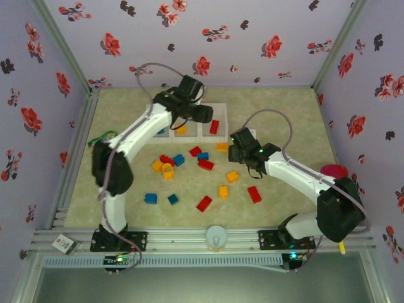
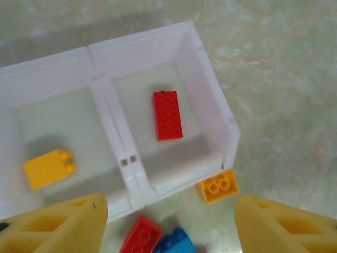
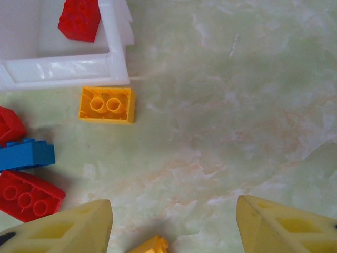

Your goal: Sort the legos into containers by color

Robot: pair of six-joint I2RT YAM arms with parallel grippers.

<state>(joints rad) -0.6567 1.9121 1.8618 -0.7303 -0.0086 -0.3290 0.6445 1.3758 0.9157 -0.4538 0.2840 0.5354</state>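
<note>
The marbled green-beige worktop (image 1: 290,126) carries a white translucent plastic tray of three joined square compartments (image 2: 208,89) at its far middle, with the loose legos spread in front of it.

The left arm reaches over the tray. The left fingers (image 2: 63,226) are spread and empty above the right-end compartment, where a long red plastic brick (image 2: 167,115) lies flat on the floor, apart from the walls. A yellow-orange sloped brick (image 2: 48,167) sits in the middle compartment. That drop looks finished, so the arm should lift straight up, clear of the low walls, before swinging back to the pile.

The right fingers (image 3: 279,226) are also spread and hold nothing. They hover over bare worktop near a small yellow-orange two-stud brick (image 3: 107,105), which lies just beside the tray's near right corner.

If that brick is next, approach from the open side and straddle it so neither finger catches the tray wall. Close squarely on its flat sides and carry it to the middle compartment. A red brick (image 3: 29,195) and a blue brick (image 3: 26,154) lie close to the left, so keep the descent narrow.
</note>
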